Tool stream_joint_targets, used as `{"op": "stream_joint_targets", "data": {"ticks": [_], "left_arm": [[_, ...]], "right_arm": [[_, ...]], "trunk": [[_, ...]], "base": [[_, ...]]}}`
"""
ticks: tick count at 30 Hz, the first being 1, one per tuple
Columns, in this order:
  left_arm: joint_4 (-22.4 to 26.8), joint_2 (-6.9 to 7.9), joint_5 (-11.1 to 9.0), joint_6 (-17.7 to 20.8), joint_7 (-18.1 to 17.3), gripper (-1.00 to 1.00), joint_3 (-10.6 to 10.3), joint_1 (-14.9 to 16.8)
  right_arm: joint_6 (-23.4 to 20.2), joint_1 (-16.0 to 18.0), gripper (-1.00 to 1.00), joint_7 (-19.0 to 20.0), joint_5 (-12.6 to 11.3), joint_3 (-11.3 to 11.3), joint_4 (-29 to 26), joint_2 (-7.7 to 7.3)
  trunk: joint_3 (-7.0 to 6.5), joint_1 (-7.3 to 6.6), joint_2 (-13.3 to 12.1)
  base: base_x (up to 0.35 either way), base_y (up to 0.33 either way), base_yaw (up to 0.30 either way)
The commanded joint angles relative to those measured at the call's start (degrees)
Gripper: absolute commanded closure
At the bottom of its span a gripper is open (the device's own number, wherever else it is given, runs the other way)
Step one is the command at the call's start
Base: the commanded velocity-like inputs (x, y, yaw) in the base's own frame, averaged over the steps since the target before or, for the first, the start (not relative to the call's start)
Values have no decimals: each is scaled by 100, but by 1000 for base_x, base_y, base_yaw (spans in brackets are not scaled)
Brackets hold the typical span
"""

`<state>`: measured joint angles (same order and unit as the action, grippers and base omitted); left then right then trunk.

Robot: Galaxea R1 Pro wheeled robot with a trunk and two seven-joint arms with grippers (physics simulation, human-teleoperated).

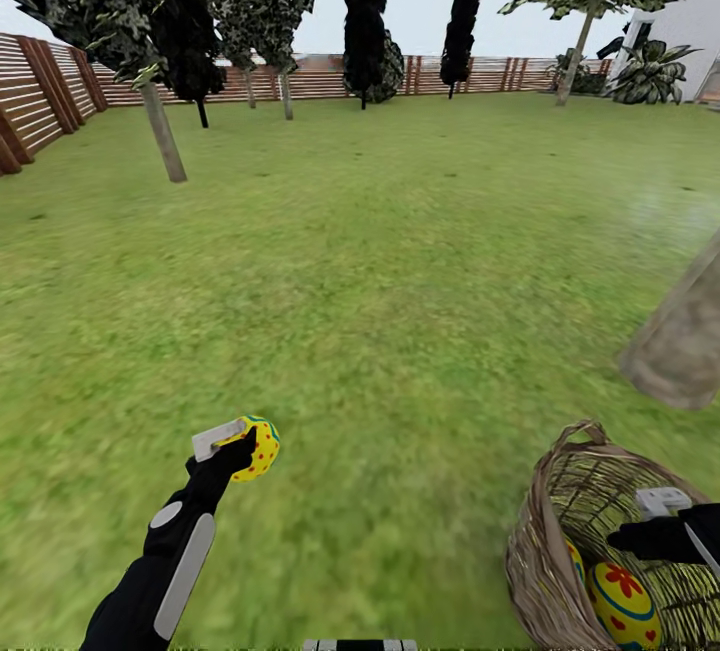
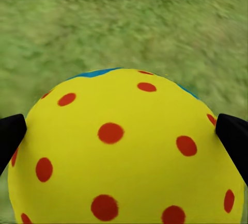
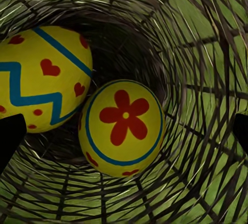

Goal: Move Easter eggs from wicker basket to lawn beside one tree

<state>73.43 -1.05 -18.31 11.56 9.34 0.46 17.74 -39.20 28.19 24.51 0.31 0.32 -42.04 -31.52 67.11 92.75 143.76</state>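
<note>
A: Where does the left gripper point(image 1: 243, 446) sit?

B: At about seven o'clock in the head view, over the lawn point(image 1: 400, 261). Its jaws are closed on a dotted egg point(image 1: 256, 447), yellow with red dots and a blue-green band. In the left wrist view the same egg point(image 2: 126, 152) sits between the two dark fingertips point(image 2: 11, 137), touching both, with grass behind it.

A: And the wicker basket?

B: The wicker basket point(image 1: 545, 551) stands on the grass at about five o'clock, its small loop handle at the far rim. Two eggs lie in it: a flower egg point(image 1: 622, 603) and, just beside it, a zigzag egg point(image 1: 575, 559) mostly hidden by the wall.

A: Does the right wrist view show them better?

B: Yes. The flower egg point(image 3: 122, 127) lies at the bottom of the basket point(image 3: 206, 53), touching the zigzag egg point(image 3: 44, 77), which carries red hearts.

A: And the right gripper?

B: The right gripper point(image 1: 662, 519) hangs over the basket's mouth. Its jaws look spread wide, a dark fingertip point(image 3: 10, 136) at each edge of the wrist view, touching neither egg, though the head view is too partial to confirm.

A: Any tree close by?

B: A thick grey-brown trunk point(image 1: 682, 341) rises at about three o'clock, near the basket. A wooden fence point(image 1: 320, 79) runs along twelve o'clock.
</note>
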Motion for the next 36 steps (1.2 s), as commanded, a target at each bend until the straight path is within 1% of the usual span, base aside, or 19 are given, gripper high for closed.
{"op": "stream_joint_targets", "data": {"ticks": [1,23,24,28,36], "left_arm": [[15,-7,-55,30,32,100,6,2],[-37,-44,-67,31,34,100,-20,2],[-40,-54,-66,31,33,100,-24,2],[-127,-169,-49,31,33,100,-28,2],[-191,-202,-48,31,33,100,-28,2]], "right_arm": [[-26,3,-100,19,5,3,-6,-3],[-26,3,-100,19,8,-6,-6,-21],[-26,3,-100,19,6,-6,-6,-21],[-26,3,-100,19,8,-6,-6,-21],[-26,3,-100,19,5,-5,-6,-21]], "trunk": [[28,1,4],[515,58,33],[538,60,35],[626,71,40],[803,91,51]], "base": [[0,0,0],[0,0,0],[0,0,0],[0,0,0],[0,0,0]]}}
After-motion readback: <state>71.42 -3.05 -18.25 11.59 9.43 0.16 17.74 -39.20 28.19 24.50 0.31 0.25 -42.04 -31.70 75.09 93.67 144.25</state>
